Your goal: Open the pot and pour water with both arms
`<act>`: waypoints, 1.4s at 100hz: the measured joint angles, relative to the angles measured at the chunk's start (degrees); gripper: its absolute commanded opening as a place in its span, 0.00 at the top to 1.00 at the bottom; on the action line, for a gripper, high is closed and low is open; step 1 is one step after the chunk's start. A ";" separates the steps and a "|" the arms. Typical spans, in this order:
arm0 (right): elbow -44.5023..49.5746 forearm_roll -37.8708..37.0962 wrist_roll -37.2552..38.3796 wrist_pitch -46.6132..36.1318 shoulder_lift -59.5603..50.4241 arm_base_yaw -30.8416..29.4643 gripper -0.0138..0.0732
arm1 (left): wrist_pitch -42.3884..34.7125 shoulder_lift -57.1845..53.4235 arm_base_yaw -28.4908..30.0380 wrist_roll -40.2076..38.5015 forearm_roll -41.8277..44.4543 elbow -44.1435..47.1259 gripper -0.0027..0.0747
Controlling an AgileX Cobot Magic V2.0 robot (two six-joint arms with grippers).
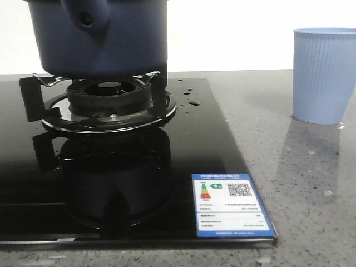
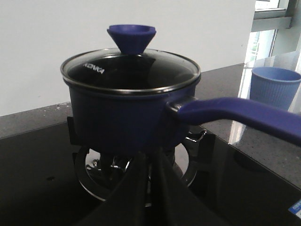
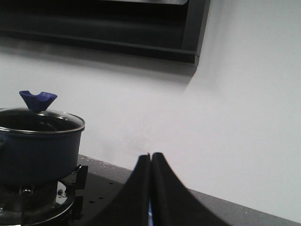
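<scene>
The dark navy pot (image 1: 97,39) stands on the gas burner (image 1: 108,103), its handle (image 1: 86,16) pointing toward the front camera. In the left wrist view the pot (image 2: 117,113) carries a glass lid (image 2: 129,70) with a blue cone knob (image 2: 131,40), and its long handle (image 2: 235,113) runs out sideways. My left gripper (image 2: 149,157) is shut and empty, low in front of the pot's wall and apart from it. My right gripper (image 3: 150,155) is also shut and empty, well off to the side of the pot (image 3: 37,150). Neither gripper shows in the front view.
A light blue ribbed cup (image 1: 324,75) stands on the grey stone counter right of the black glass hob (image 1: 211,144). Water drops lie on the glass by the burner. A sticker (image 1: 231,204) marks the hob's front corner. A dark range hood (image 3: 103,28) hangs above.
</scene>
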 measured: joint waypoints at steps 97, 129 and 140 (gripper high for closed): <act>-0.01 0.00 0.13 -1.91 -1.04 0.00 0.92 | -1.94 -3.05 0.00 0.00 1.01 2.74 0.99; -0.01 0.00 0.13 -1.91 -1.04 0.00 0.92 | -5.94 -7.39 0.00 -26.75 41.50 2.87 0.99; -0.01 0.00 0.13 -1.91 -1.04 0.00 0.92 | -8.74 -8.99 0.00 -53.58 66.47 4.84 0.99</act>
